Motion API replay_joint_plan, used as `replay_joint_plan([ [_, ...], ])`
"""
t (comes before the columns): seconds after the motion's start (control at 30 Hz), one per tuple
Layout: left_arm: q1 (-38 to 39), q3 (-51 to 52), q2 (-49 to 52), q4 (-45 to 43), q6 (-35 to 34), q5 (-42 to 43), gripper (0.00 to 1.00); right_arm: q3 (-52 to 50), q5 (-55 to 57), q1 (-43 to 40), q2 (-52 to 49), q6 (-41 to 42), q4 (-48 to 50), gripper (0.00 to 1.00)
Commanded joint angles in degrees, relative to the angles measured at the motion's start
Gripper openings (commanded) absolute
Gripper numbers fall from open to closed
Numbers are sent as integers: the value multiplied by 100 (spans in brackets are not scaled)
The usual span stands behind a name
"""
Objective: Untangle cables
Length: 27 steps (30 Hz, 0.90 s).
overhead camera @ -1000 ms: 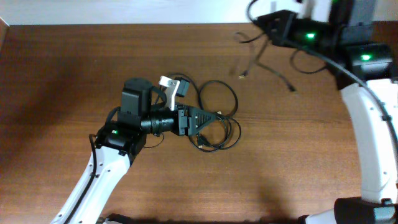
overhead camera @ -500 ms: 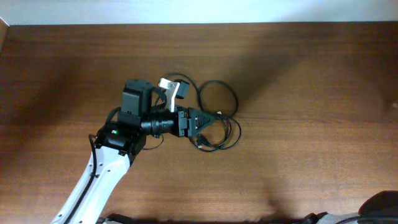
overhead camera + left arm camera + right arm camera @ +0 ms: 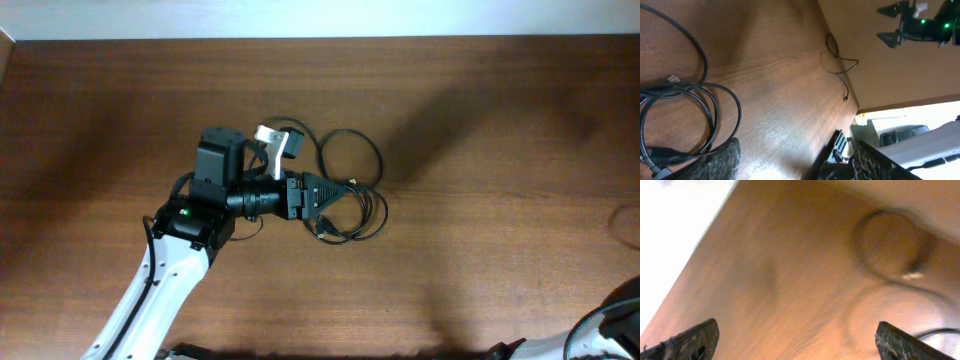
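**Left gripper poised over the knot.** The left gripper (image 3: pixel 345 190), a black two-finger claw on a white arm, hovers well above the brown wood-grain table (image 3: pixel 500 120). Its fingers (image 3: pixel 720 160) are spread wide and hold nothing. That opening probably readies them to straddle a single strand.

Directly beneath and just ahead of the left gripper lie the tangled cables (image 3: pixel 365 190), thin black cords in overlapping loops flat on the wood. One small silvery plug end (image 3: pixel 672 78) rests bare among them. The loops cross one another there, so the bulk of the work appears undone.

Just behind the left gripper, beside its wrist, sits a white blocky piece (image 3: pixel 272 138), apparently a bracket on the gripper itself.

Well apart from the left gripper, out toward the table's edge, a separate thin black cord (image 3: pixel 837 62) lies alone in a loose squiggle. Its distance from the knot suggests it is already free and laid aside so it cannot snag again.

Farthest from the left gripper, the right gripper (image 3: pixel 879 23), black with green lights behind it, hangs high in the air. Its fingers are parted and empty. Its own blurred wrist view shows only a faint loop of cord on the wood below.
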<state>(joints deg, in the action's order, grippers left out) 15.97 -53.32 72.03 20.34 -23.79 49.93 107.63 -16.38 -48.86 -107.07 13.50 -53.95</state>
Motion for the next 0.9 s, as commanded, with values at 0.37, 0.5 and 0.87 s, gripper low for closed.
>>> replay_joint_plan([
  [0.37,13,-31,-17,-1167,-402,562,67,-155,-1102,4293,72,-544,-1950,100],
  [0.5,13,-31,-170,-710,-396,767,67,-708,-962,5219,70,-450,-2275,89],
  [0.87,13,-28,-719,-420,-334,704,69,-3985,-841,6284,70,654,673,62],
])
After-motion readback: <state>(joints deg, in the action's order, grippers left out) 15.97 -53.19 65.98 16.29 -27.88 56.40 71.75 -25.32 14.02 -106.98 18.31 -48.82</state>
